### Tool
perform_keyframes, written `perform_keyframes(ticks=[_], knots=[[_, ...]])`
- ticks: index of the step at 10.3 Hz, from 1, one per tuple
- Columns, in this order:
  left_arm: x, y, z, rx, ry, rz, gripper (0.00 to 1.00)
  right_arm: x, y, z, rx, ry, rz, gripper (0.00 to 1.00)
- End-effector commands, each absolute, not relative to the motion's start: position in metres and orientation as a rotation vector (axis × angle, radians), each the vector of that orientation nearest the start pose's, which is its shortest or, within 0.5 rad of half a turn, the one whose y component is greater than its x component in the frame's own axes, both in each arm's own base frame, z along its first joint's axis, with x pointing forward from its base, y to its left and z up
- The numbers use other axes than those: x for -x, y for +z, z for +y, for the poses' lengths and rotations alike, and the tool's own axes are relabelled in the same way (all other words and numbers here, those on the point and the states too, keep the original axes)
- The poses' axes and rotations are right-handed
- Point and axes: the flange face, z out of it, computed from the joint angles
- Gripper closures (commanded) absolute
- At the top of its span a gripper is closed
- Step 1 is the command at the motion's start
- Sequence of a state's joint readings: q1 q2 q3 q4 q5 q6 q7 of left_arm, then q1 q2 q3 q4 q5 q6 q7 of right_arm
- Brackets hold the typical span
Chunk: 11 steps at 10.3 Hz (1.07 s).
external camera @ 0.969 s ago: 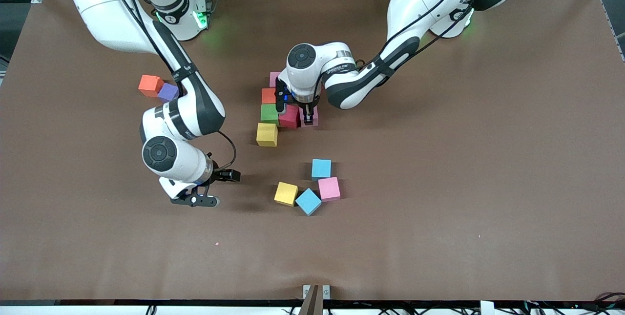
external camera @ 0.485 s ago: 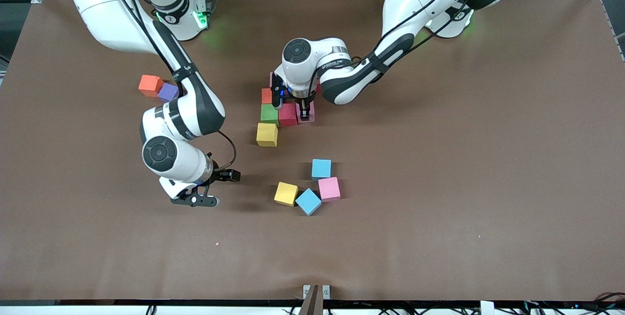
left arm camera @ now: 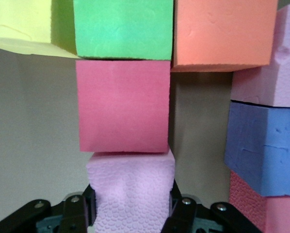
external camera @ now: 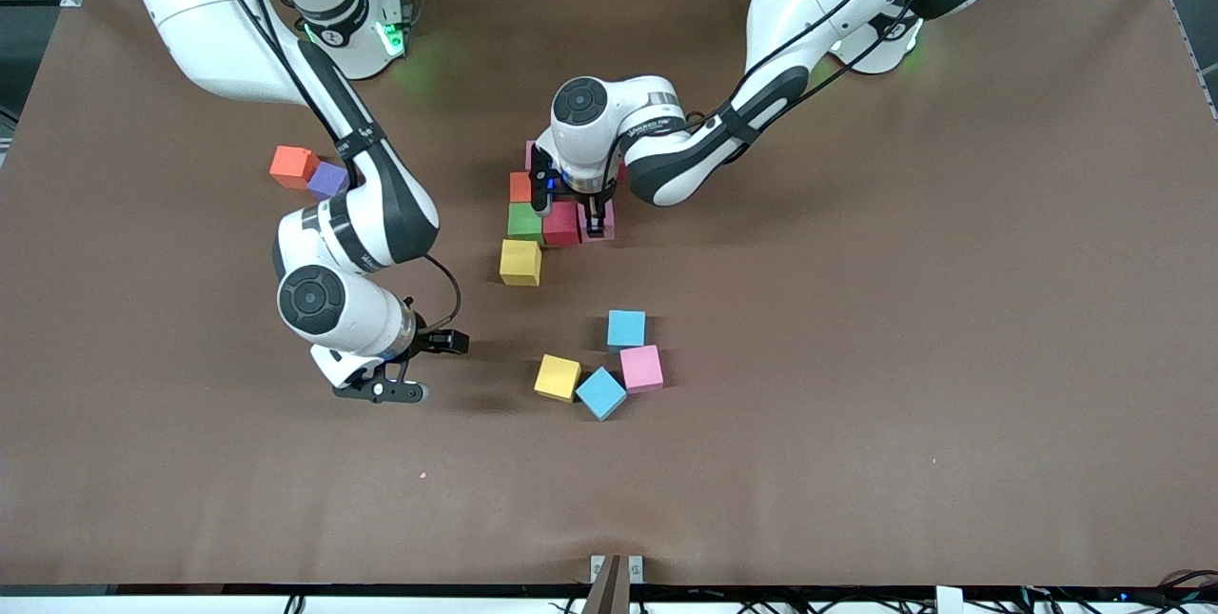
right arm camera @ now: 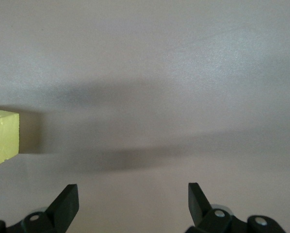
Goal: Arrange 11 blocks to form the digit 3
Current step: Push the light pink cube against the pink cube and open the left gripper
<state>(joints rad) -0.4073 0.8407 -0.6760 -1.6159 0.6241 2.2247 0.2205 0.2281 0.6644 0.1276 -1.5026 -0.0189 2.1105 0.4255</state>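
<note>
Your work surface is a brown matte table (external camera: 856, 357) with the blocks in three loose groups. Near the middle sits the cluster you are building: a green foam cube (external camera: 523, 221) with an orange foam cube (external camera: 520, 186) just farther from the front camera, a red foam cube (external camera: 561, 224) touching the green one on the side toward the left arm's end, and a yellow foam cube (external camera: 520, 262) just nearer to the camera.

Your left gripper (external camera: 598, 231) is down at this cluster, its fingers (left arm camera: 181, 208) pinching a pale pink foam cube (left arm camera: 130, 194) that presses against the red cube — the wrist view shows the two faces touching. In that same view a blue-purple foam cube (left arm camera: 264, 145) sits between two pink ones, apart from the red cube.

Nearer to the camera lie four loose cubes: sky blue (external camera: 626, 328), pink (external camera: 641, 367), a second sky blue (external camera: 600, 392) and a second yellow (external camera: 557, 377). Toward the right arm's end, an orange-red cube (external camera: 292, 166) touches a purple cube (external camera: 328, 179).

Your right gripper (external camera: 404, 366) waits over bare table — fingers spread wide, nothing between them.
</note>
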Motion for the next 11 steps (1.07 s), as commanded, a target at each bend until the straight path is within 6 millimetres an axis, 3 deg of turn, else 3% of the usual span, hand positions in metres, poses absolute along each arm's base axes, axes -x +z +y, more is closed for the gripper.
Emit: perform_keyframes(ticks=[1,7,9,11], knots=[[-0.3932,0.2055,-0.5678,2.247,-0.006,2.206,0.89,-0.6663,0.28,0.2317,3.079,0.124,0.135,0.0],[-0.3965,0.2004,-0.5681,2.228,-0.042,2.23,0.89,-0.6667,0.2797,0.2315,3.078,0.124,0.135,0.0],[-0.3984,0.1994,-0.5668,2.232,-0.043,2.225,0.78,-0.6666,0.2787,0.2315,3.078,0.127,0.138,0.0],[-0.3984,0.1994,-0.5668,2.237,-0.043,2.22,0.56,-0.667,0.2793,0.2316,3.078,0.125,0.138,0.0]])
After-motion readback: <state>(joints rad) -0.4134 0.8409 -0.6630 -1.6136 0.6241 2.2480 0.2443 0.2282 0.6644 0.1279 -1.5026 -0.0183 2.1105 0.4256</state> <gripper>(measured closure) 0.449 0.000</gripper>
